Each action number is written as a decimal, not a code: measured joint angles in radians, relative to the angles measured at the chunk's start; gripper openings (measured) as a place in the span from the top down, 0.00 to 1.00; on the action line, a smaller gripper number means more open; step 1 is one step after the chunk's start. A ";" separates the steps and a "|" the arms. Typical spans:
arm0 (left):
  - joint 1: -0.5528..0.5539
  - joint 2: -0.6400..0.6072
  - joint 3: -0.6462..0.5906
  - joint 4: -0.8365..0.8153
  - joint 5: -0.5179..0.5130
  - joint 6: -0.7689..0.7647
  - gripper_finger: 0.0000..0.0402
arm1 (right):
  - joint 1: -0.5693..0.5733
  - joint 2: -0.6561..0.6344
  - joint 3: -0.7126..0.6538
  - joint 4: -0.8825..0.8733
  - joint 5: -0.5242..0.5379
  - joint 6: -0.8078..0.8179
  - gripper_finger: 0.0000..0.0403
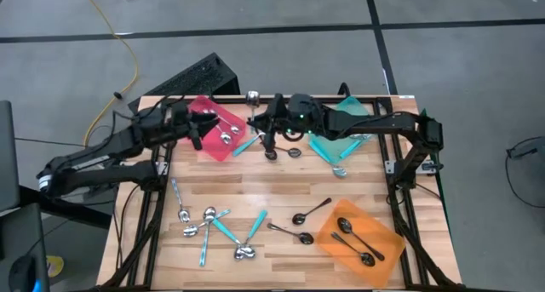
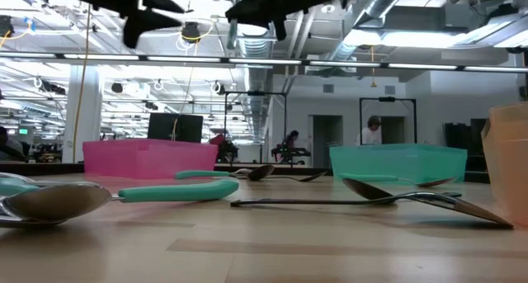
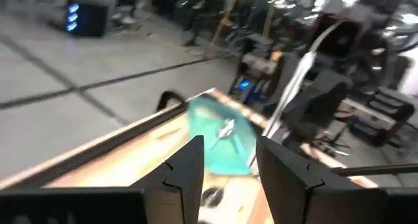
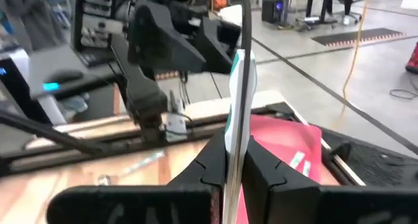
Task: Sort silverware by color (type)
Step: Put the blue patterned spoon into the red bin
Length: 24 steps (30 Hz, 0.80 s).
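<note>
Teal-handled spoon (image 4: 236,87) in R fingers (image 4: 261,168), prob.

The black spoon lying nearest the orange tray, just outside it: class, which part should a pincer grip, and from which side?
Grip the black spoon at mid-handle, from straight above: it lies flat and apart from its neighbours, the thin straight handle angling away from the orange tray.

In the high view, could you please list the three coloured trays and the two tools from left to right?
Left tool → red tray → right tool → teal tray → orange tray.
</note>
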<state>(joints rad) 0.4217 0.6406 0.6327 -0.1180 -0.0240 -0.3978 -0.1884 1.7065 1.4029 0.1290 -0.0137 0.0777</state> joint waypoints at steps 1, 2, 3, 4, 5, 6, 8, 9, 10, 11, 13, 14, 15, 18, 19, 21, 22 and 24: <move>0.000 -0.018 0.000 -0.043 -0.019 -0.013 0.70 | 0.003 0.000 0.000 -0.018 0.012 -0.007 0.88; 0.000 -0.034 0.000 -0.083 -0.036 -0.030 0.70 | 0.006 0.000 0.000 -0.040 0.022 -0.016 0.88; 0.000 -0.046 0.000 -0.119 -0.052 -0.042 0.70 | 0.008 0.000 0.000 -0.063 0.023 -0.022 0.88; 0.000 -0.056 0.000 -0.150 -0.062 -0.053 0.70 | 0.011 0.001 0.000 -0.082 0.024 -0.023 0.88; 0.000 -0.065 0.000 -0.174 -0.070 -0.060 0.70 | 0.013 0.009 0.000 -0.083 0.024 -0.023 0.88; -0.001 -0.072 0.000 -0.191 -0.070 -0.062 0.70 | 0.015 0.021 0.001 -0.073 0.023 -0.023 0.88; -0.001 -0.080 0.000 -0.213 -0.070 -0.064 0.70 | 0.019 0.034 0.000 -0.082 0.023 -0.023 0.88; -0.001 -0.081 0.000 -0.223 -0.070 -0.063 0.70 | 0.018 0.036 -0.002 -0.089 0.023 -0.023 0.88; -0.001 -0.081 0.000 -0.231 -0.070 -0.063 0.70 | 0.019 0.039 -0.002 -0.085 0.021 -0.023 0.88; -0.001 -0.081 0.000 -0.239 -0.070 -0.063 0.70 | 0.023 0.055 0.000 -0.059 0.022 -0.025 0.88; -0.001 -0.081 0.000 -0.250 -0.070 -0.061 0.70 | 0.029 0.076 0.005 -0.029 0.025 -0.017 0.88; -0.001 -0.080 0.000 -0.254 -0.072 -0.060 0.70 | 0.029 0.081 -0.001 -0.043 0.024 -0.013 0.88; -0.002 -0.079 0.000 -0.261 -0.079 -0.060 0.70 | 0.030 0.094 -0.004 -0.039 0.024 -0.011 0.88; -0.002 -0.078 0.000 -0.287 -0.114 -0.060 0.70 | 0.031 0.143 0.002 0.027 0.023 0.012 0.88; -0.002 -0.078 0.000 -0.295 -0.121 -0.059 0.70 | 0.031 0.150 0.000 0.028 0.019 0.029 0.88; -0.002 -0.079 0.000 -0.301 -0.125 -0.059 0.70 | 0.033 0.174 0.000 0.063 0.018 0.044 0.88; -0.002 -0.079 0.000 -0.306 -0.131 -0.059 0.70 | 0.032 0.182 0.000 0.076 0.018 0.051 0.88; -0.002 -0.079 0.000 -0.326 -0.149 -0.060 0.70 | 0.029 0.193 0.000 0.090 0.020 0.073 0.88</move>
<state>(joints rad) 0.4202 0.5617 0.6327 -0.4440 -0.1728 -0.4578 -0.1590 1.9000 1.4027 0.2192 0.0063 0.1504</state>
